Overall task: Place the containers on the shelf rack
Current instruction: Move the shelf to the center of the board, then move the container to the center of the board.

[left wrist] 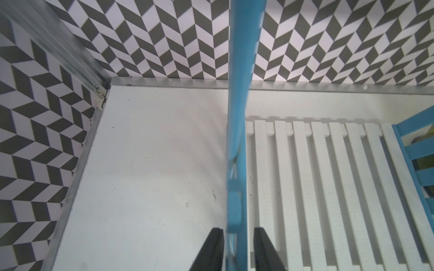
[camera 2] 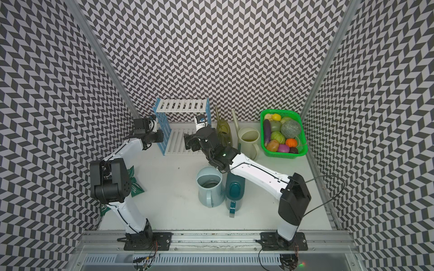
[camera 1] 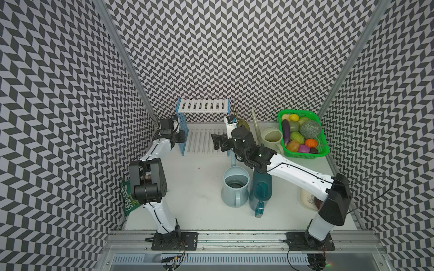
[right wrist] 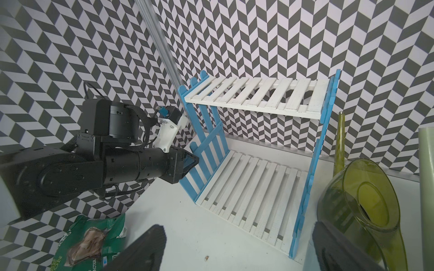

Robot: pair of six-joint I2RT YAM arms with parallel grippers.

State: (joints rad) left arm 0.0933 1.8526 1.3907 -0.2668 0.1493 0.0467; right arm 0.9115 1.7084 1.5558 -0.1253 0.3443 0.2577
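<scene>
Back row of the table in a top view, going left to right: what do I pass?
shelf rack → olive-green watering can → cream watering can → green basket

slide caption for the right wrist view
Left gripper straddling a blue side frame of the shelf rack, olive-green watering can standing outside the opposite frame.

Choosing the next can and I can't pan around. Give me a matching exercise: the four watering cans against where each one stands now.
1. light blue can
2. dark teal can
3. olive-green can
4. cream can

A. beside the green basket
B. close beside the shelf rack, at its side frame
C. front pair, partly under the right arm
D. front pair, farther from the basket

Pairs: 1-D, 2-C, 3-B, 4-A
</scene>
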